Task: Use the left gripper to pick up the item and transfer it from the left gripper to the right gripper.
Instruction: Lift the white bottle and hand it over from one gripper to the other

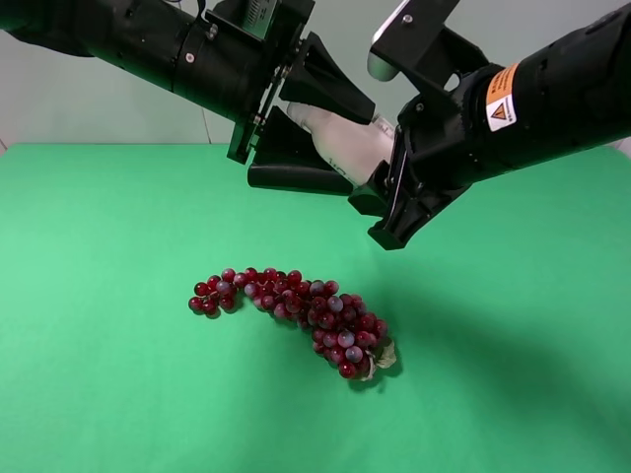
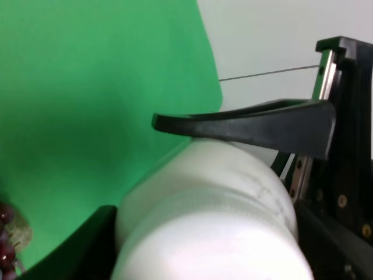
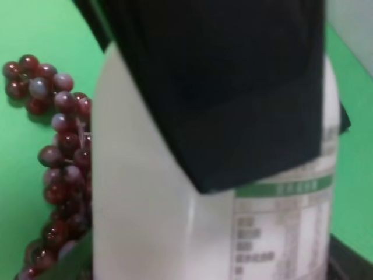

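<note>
The item, a small white bottle, hangs in the air above the green table, lying on its side. My left gripper is shut on it, one broad black finger pressed on top of the bottle and the other under it. My right gripper, on the arm with the orange sticker, meets the bottle's other end with its jaws shut on it. In the right wrist view the labelled bottle fills the frame, partly covered by a black finger of the left gripper.
A bunch of red grapes lies on the green table below the two grippers, also showing as grapes beside the bottle in the right wrist view. A pale wall stands behind the table.
</note>
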Controlling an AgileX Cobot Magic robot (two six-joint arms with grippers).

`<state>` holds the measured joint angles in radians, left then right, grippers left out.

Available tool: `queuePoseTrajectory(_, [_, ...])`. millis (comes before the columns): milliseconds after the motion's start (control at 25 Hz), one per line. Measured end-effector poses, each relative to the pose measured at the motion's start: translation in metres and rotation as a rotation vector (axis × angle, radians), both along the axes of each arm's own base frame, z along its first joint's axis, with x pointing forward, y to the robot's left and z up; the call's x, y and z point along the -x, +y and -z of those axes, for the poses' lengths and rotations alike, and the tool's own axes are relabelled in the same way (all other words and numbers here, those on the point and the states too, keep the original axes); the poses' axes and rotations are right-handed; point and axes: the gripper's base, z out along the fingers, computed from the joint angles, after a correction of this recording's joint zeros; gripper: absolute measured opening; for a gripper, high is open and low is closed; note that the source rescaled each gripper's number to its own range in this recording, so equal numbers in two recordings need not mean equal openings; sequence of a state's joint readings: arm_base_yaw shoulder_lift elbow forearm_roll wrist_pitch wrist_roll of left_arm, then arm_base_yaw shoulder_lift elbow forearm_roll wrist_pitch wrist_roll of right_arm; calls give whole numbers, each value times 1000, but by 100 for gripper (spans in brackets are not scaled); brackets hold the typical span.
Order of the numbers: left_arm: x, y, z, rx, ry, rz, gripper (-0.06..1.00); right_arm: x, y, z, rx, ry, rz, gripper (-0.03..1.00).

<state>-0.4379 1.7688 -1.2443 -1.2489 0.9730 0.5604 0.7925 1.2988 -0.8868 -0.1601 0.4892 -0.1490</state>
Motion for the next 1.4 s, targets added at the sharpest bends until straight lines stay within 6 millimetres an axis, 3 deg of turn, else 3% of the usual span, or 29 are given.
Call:
queuePoseTrajectory(840, [0, 0, 0, -5, 11, -11, 0, 0, 0, 0, -2, 1, 2, 3])
queuePoseTrajectory(920, [-2, 0, 0, 3, 21, -29, 18, 0, 0, 1, 4, 9, 4, 3])
queuePoseTrajectory(1000, [-3, -1, -1, 13, 24, -50, 53, 0, 0, 2, 7, 13, 5, 3])
queuePoseTrajectory(1080, [-4, -1, -2, 16, 24, -54, 74, 0, 0, 2, 8, 13, 5, 3])
queuePoseTrajectory(1160, [-4, -1, -2, 19, 26, -55, 83, 0, 0, 2, 8, 14, 5, 3])
queuePoseTrajectory(1400, [-4, -1, -2, 21, 27, -57, 89, 0, 0, 2, 11, 16, 5, 3])
